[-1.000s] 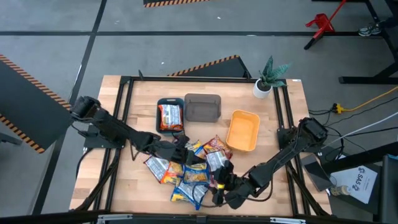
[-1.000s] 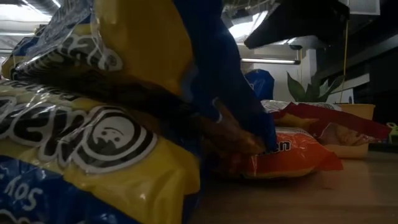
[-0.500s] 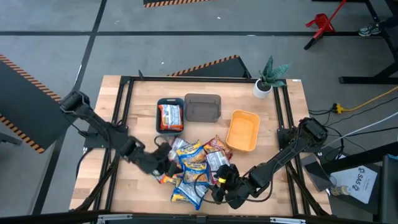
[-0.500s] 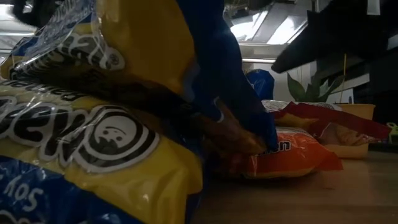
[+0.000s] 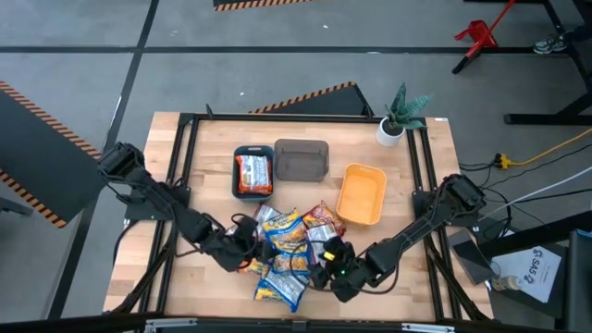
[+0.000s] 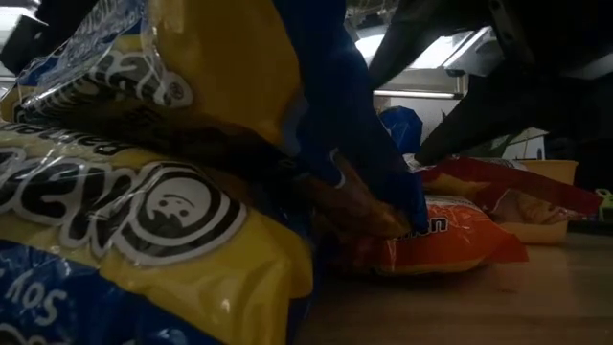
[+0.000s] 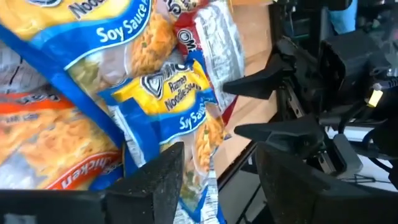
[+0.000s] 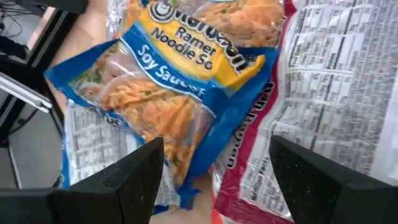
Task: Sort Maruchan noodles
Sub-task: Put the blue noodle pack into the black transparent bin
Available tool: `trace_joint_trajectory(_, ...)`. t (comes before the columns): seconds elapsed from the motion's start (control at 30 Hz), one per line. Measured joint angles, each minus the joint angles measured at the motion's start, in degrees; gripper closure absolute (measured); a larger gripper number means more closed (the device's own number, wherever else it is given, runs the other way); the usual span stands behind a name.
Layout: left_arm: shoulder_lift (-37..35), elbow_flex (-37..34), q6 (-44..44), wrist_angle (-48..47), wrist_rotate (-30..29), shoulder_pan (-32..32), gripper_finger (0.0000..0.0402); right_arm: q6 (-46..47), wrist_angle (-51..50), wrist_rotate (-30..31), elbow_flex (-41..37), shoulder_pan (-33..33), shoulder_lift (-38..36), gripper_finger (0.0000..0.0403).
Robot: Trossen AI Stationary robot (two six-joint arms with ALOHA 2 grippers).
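- The wooden table stands on a grey floor with black-and-orange hazard stripes; a dark frame runs along the table's edges, a red stand stands on the floor beyond the far right corner, and a yellow cable trails on the floor at the right.
- Toward the table's far side, from left to right: a dark tray holding one orange-red packet, a grey tray just beside it, an orange tray, and a small potted plant at the far right corner.
- The Maruchan noodles lie in a loose overlapping heap near the table's front middle: yellow-and-blue, orange-red and silvery-white packets.
- The left gripper hangs high at the heap's left edge; its fingers stand apart, with a yellow-and-blue soy sauce packet lying just ahead of the tips, nothing clamped.
- The right gripper sits at the heap's right front edge; its fingers are spread wide above a yellow-and-blue packet and a silvery-white packet, holding neither.
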Motion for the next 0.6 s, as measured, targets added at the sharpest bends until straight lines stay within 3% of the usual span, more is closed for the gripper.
trace_joint_trajectory(0.23,1.53,0.0,-3.3,0.6,5.26,0.65,0.0195,0.79,1.84,-1.22,-0.04,-0.7,0.0,0.0125)
trace_joint_trajectory(0.6,6.11,-0.02,-7.06,9.53,5.06,-0.36,0.0194,-0.52,2.49,-2.41,-0.07,-1.53,0.24,0.0125)
